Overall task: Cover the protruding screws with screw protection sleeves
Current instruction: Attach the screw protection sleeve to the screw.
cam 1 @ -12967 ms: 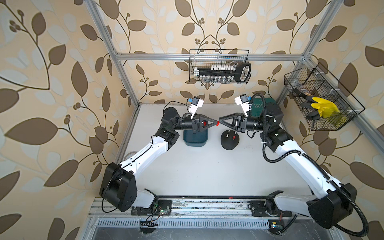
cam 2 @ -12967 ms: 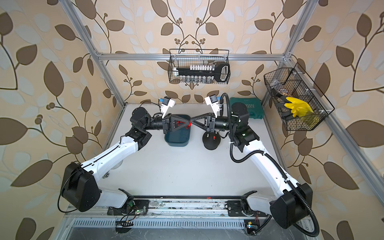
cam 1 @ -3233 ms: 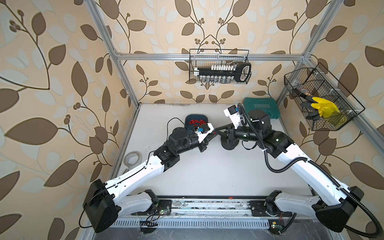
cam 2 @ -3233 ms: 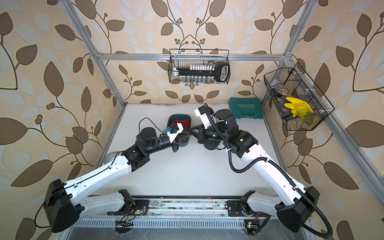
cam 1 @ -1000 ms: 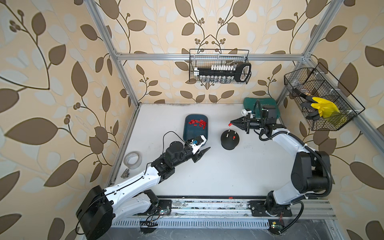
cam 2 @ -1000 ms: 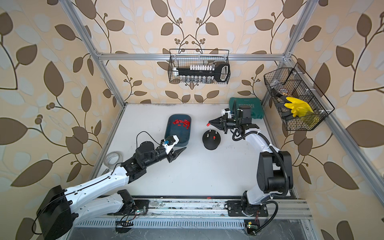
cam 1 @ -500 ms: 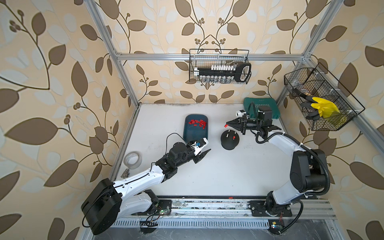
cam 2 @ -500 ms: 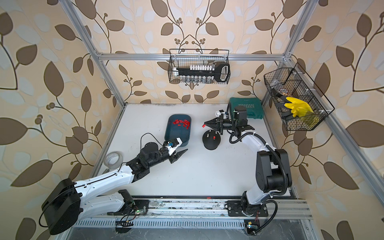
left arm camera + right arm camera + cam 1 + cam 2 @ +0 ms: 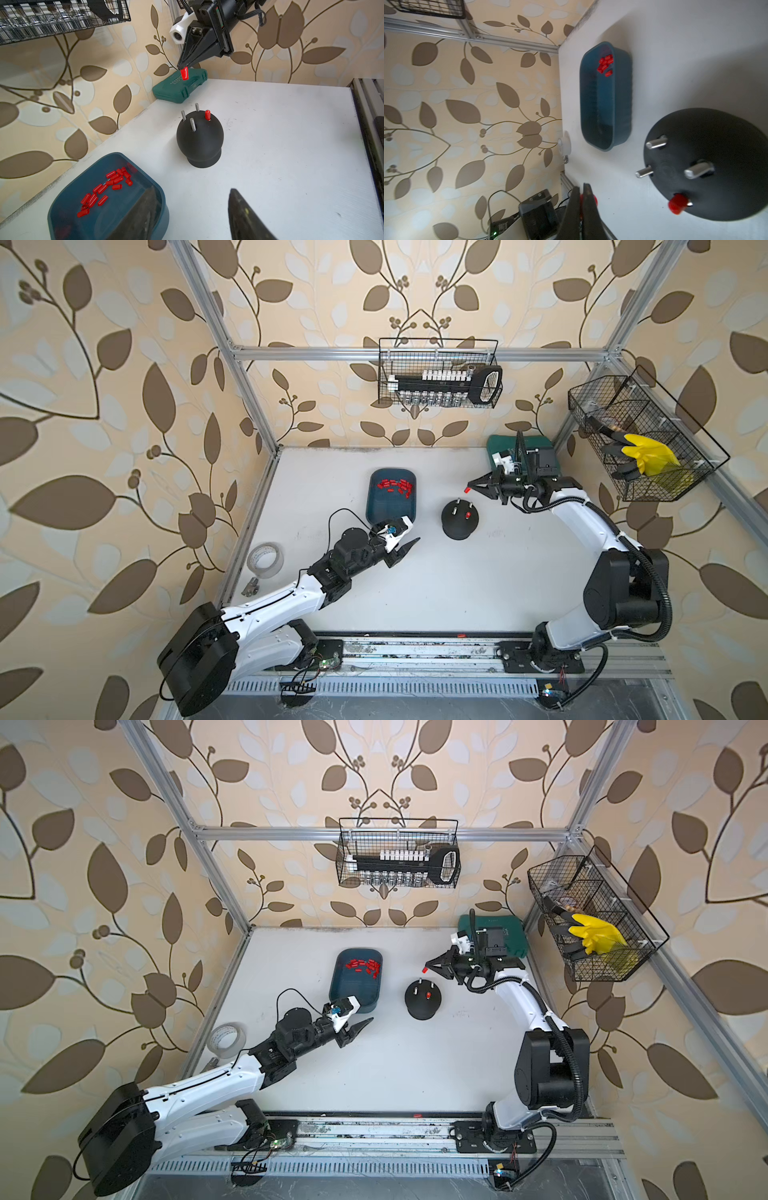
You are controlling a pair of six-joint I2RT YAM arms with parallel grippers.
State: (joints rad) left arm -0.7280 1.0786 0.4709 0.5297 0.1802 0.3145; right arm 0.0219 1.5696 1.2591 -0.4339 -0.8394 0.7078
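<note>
**Operator:** Left arm?
**Unit:** My left gripper (image 9: 409, 546) reaches forward, jaws parted, empty, near the tray (image 9: 390, 511) of screw protection sleeves (image 9: 395, 486).
**Operator:** Right arm?
**Unit:** My right gripper (image 9: 471, 486), extended level, pinches one sleeve (image 9: 467, 490) near the dome's (image 9: 459, 529) protruding screws (image 9: 192, 124).

Three thin silver metal screws (image 9: 192, 124) stand bare on a black round dome base (image 9: 199, 143), a fourth wears a small red plastic sleeve (image 9: 207, 115), more red sleeves (image 9: 108, 187) lie in a dark blue tray (image 9: 604, 108), and another sleeve (image 9: 184, 74) hangs pinched in the right gripper (image 9: 182, 67).
</note>
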